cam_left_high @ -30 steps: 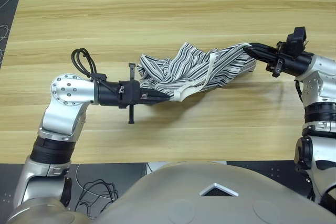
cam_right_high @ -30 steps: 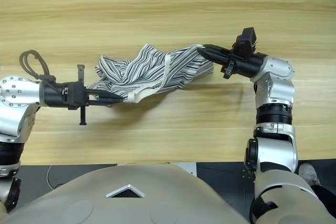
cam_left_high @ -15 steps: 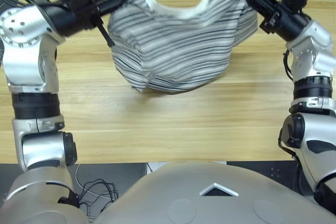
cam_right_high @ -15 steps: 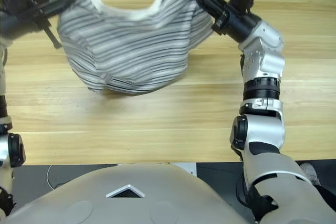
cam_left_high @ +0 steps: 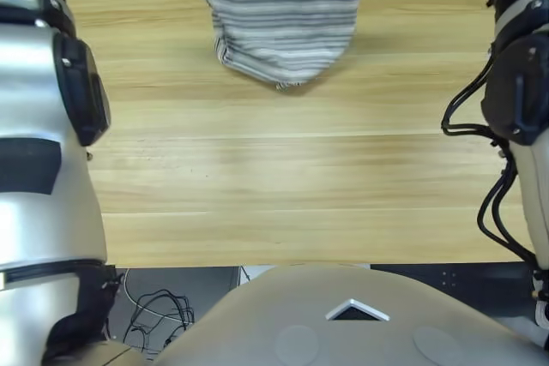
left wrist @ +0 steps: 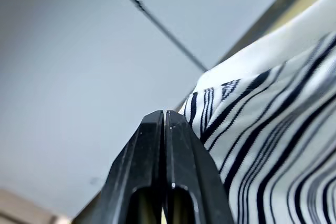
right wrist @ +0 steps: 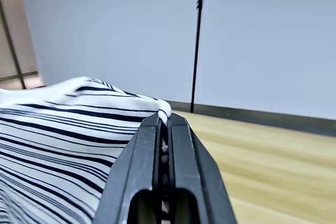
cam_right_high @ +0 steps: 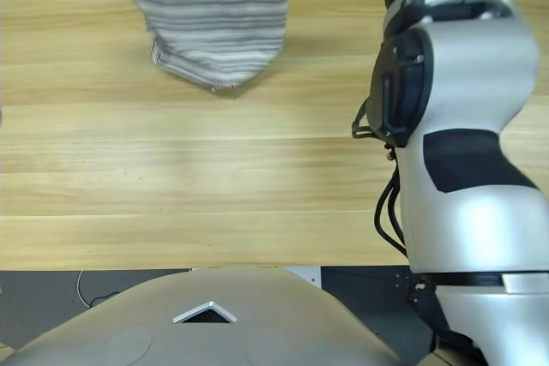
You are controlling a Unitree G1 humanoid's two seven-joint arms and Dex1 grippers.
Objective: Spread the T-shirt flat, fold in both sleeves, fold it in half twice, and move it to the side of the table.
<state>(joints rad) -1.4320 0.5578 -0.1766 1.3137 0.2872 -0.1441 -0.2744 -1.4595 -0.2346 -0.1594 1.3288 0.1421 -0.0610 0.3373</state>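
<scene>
The shirt (cam_left_high: pixel 287 15) hangs over the far part of the table (cam_left_high: pixel 283 186), its bottom edge close to the wood. The left gripper (left wrist: pixel 164 116) and the right gripper (right wrist: pixel 164 121) each pinch its cloth, fingers pressed together.

I have raised both arms much higher. The T-shirt (cam_left_high: pixel 287 15), which a second ago lay bunched low over the table (cam_left_high: pixel 283 195), now hangs down long from the left gripper (left wrist: pixel 165 114) and the right gripper (right wrist: pixel 164 120). Only its bottom edge is near the wood.
</scene>
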